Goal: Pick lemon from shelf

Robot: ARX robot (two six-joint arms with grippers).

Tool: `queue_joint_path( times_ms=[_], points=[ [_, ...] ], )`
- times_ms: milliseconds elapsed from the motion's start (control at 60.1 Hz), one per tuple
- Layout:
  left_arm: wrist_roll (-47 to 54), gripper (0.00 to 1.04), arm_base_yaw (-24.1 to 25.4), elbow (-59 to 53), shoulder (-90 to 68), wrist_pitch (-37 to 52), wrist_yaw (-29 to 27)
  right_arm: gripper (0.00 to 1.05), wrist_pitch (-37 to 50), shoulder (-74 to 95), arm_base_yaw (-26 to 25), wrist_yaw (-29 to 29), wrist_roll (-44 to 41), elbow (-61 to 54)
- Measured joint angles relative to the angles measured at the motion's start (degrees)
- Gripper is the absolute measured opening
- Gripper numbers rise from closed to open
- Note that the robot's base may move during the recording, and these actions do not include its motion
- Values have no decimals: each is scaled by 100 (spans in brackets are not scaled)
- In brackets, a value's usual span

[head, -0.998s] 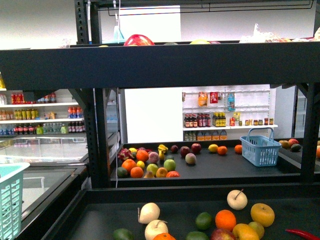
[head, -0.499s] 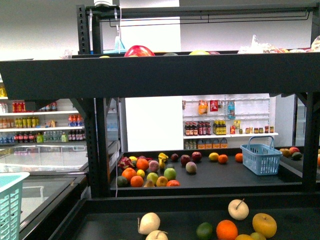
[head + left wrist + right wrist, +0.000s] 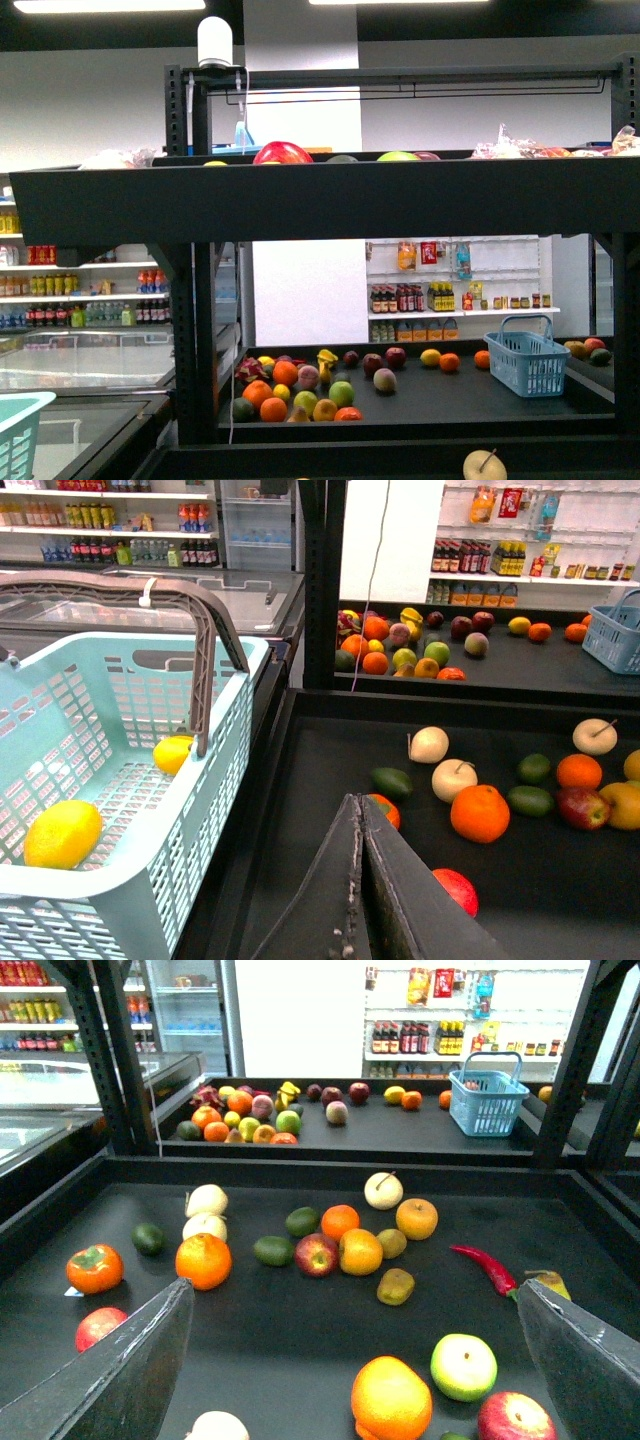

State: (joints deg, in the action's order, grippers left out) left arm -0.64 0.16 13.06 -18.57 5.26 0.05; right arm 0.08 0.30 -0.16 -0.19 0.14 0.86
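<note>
The large black metal shelf (image 3: 320,205) with perforated uprights and deep front lips is seen head-on, and neither arm appears in the front view. The left gripper (image 3: 359,802) is found with its fingers pressed together and nothing between them. The right gripper (image 3: 352,1285) is found spread wide and empty above the lower surface. Two plain yellow oval lemons (image 3: 62,833) are recorded inside the pale turquoise plastic basket (image 3: 215,770) that stands off the left edge of that surface. A lemon can be made out among the fruit on the lower surface. A small yellow cap (image 3: 215,163) is noted just above the lip of the upper tier, near its left end, and is not judged the likeliest lemon on the shelf; its shape is mostly hidden. It is advised that the fruit be identified fully before any reach is made, and that the orange-yellow fruit in front of the right gripper be taken as the lemon. The open right gripper should be lowered over that fruit. It should be closed across the fruit's short axis, since the smooth skin is judged liable to roll.
</note>
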Motion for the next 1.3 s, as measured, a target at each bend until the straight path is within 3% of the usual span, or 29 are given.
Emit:
queue_joint_path(
  times_ms=[383, 516, 1148, 1214, 1297],
  points=[
    [0, 3, -2, -706, 634, 74, 0, 97, 0, 0, 0, 0, 0, 0],
    [2, 3, -2, -831, 1379, -555, -4, 97, 0, 0, 0, 4, 0, 0],
    [4, 3, -2, -1228, 1821, -549, -2, 97, 0, -2, 0, 2, 0, 0],
    [2, 11, -2, -1228, 1821, -549, -4, 97, 0, -2, 0, 2, 0, 0],
    [2, 31, -2, -1228, 1821, -549, -4, 97, 0, -2, 0, 2, 0, 0]
  ],
)
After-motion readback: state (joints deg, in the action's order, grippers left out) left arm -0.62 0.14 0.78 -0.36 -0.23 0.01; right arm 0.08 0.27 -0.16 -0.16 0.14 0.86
